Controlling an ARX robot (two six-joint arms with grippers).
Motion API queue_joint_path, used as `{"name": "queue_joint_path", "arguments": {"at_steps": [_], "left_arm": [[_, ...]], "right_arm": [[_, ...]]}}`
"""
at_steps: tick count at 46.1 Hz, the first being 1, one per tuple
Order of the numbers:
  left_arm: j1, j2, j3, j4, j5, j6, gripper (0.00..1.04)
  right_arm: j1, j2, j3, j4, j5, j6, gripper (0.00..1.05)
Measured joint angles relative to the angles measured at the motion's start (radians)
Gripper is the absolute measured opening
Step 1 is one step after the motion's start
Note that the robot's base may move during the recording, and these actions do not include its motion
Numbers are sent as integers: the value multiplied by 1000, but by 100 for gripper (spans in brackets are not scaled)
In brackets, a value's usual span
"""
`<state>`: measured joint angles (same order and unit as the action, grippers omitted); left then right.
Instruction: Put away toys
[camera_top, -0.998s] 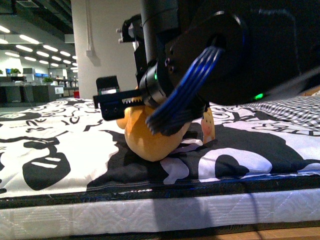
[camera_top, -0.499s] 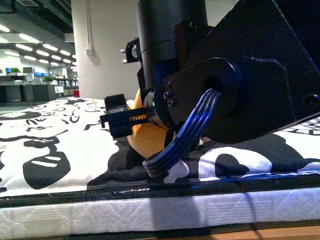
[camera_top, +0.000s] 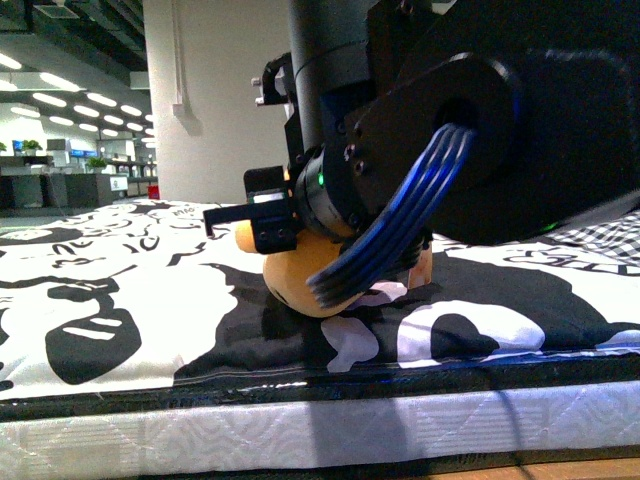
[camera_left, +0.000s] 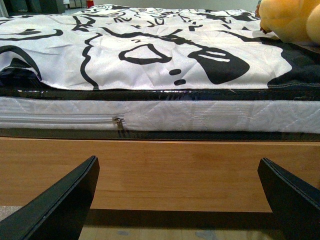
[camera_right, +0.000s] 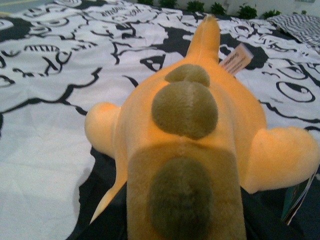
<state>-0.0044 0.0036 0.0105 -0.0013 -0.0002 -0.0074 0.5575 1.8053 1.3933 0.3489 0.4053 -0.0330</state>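
The left tool (camera_left: 177, 164) hangs low in front of the bed (camera_left: 150, 60), its jaws wide and empty. The orange plush animal (camera_top: 285, 282) lies on the bed's black-and-white sheet. The right tool (camera_right: 182, 220) holds it, with one dark finger on each side.
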Motion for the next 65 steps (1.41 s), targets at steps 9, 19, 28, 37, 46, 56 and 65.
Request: {"name": "queue_joint_path", "arguments": {"at_steps": [9,19,28,37,46,56,65], "left_arm": [[0,0,0,0,0,0,99],[0,0,0,0,0,0,99],[0,0,0,0,0,0,99],[0,0,0,0,0,0,99],[0,0,0,0,0,0,99],[0,0,0,0,0,0,99],[0,0,0,0,0,0,99]], "right_arm": [[-21,-100,0,-19,-79,12,14],[-103,-306,-74,-36,-234,38,8],[-246,-504,-225,-58,-389,79,8],[-438,-754,-482,-66,-628,122,8],[-688,-1127,-807,-90,-939,199,8],[-879,-1478,-1086,-122,-1078,311,7],[-797,-1614,-1254,-48,-914,352,7]]}}
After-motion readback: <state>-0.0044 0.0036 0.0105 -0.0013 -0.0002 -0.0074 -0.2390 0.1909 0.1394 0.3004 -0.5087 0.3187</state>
